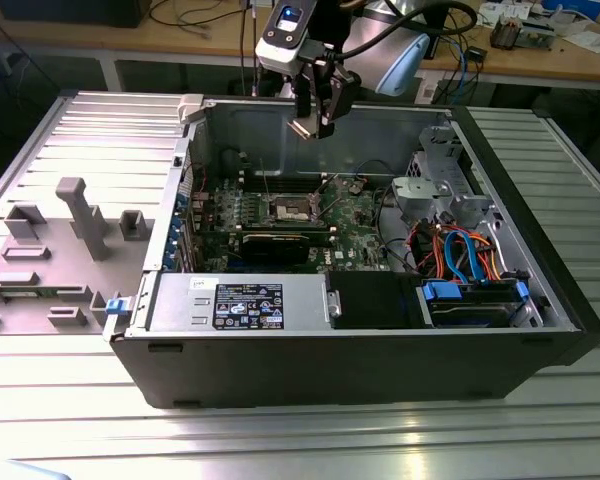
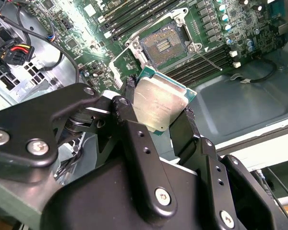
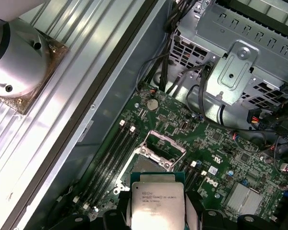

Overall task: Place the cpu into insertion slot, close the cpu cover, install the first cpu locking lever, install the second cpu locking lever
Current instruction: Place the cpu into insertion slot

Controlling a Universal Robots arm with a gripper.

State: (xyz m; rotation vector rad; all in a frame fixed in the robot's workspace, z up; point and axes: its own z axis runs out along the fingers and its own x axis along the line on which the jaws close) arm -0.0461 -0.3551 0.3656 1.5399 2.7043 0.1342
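The pincer (image 1: 316,122) hung above the open computer case (image 1: 380,350), which lay on its side on the ribbed metal tabletop (image 1: 280,440). Its black fingers (image 2: 129,91) were clamped on opposite edges of the cpu (image 2: 158,105), holding it with the dull silver top toward the wrist cameras and well clear of the green motherboard (image 1: 365,225) below. The insertion slot (image 2: 163,44) lay bare, its pale contact field uncovered, just beyond the held chip in both wrist views. In the first wrist view the cpu cover (image 3: 164,143) stood raised off the slot, with the board showing through its window.
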